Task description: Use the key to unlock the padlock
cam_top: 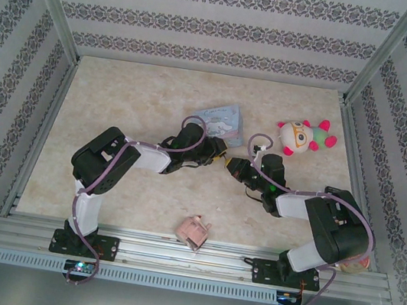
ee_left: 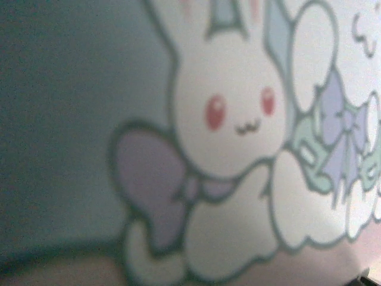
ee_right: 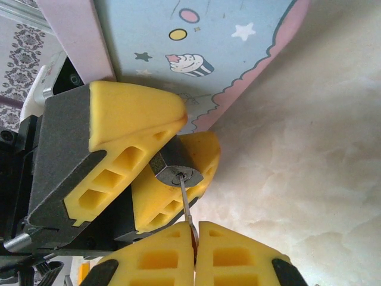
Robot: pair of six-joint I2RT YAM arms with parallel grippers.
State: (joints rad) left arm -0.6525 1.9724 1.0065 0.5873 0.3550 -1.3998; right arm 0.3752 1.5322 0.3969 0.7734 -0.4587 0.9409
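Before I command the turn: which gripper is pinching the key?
The right gripper, at the bottom of its wrist view, pinches the key; the left gripper clamps the padlock instead.

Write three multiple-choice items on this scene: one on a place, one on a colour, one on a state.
1. Where is the pink toy block?
A) against the far wall
B) at the near edge of the table
C) in the far left corner

2. The claw fingers are:
A) red
B) green
C) yellow

3. The right claw is:
A) wide open
B) shut on nothing
C) shut on the key

Answers:
B: it lies at the near edge, between the two arms.
C: the right wrist view shows them yellow.
C: the key runs from its fingertips into the padlock, which the left claw grips.
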